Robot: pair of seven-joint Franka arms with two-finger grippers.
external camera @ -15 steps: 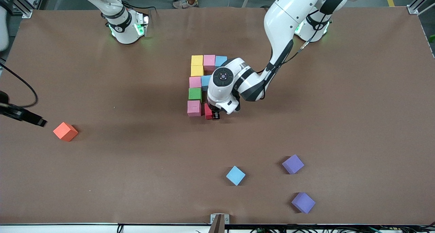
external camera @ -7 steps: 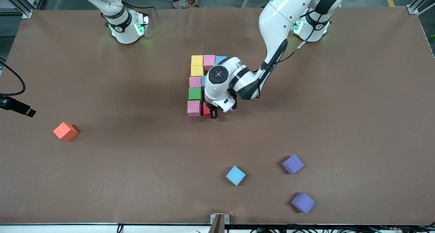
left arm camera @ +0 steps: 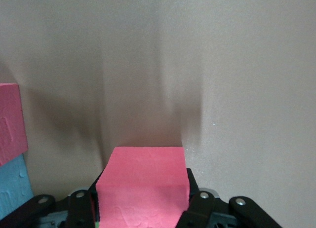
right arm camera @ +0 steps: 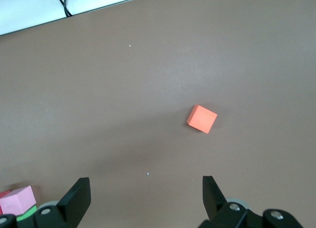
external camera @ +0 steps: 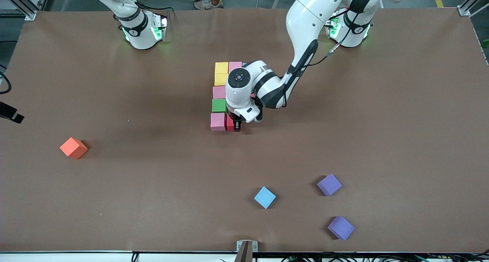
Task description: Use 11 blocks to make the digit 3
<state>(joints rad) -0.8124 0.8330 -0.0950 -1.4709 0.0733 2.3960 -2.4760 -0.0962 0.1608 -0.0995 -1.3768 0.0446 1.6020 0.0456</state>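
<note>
left gripper [external camera: 234, 126] clamped on a red block [left arm camera: 143, 186] right beside the nearest pink block [external camera: 218, 122] of the half-built digit 3 [external camera: 221, 97], wrist hiding the figure's middle cubes, right gripper [right arm camera: 143, 198] jaws wide apart, waiting high over the table [external camera: 114, 185], mostly cut off in front view

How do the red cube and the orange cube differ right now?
The red cube is clamped between the left gripper's fingers; the orange cube lies free. Red sits square against the pink cube at the figure's near end; orange lies alone toward the right arm's end, turned askew. Both look the same size.
</note>
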